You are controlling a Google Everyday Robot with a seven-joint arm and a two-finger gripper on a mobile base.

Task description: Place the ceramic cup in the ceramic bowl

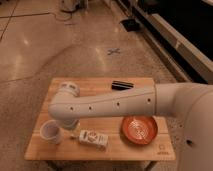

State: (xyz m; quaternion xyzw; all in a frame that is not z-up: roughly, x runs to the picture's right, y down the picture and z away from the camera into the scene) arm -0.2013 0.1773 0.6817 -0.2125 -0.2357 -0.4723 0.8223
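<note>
The small white ceramic cup [50, 131] stands upright at the front left of the wooden table [95, 87]. The wide orange-red ceramic bowl [140, 129] sits at the front right. My white arm reaches across the table from the right. Its wrist [66, 102] hangs over the left part of the table. The gripper [70, 124] points down just to the right of the cup, close beside it, and is largely hidden under the wrist.
A white rectangular carton with a printed label [93, 139] lies between cup and bowl near the front edge. A small black object [121, 85] lies at the table's back edge. Polished floor surrounds the table; dark furniture runs along the right.
</note>
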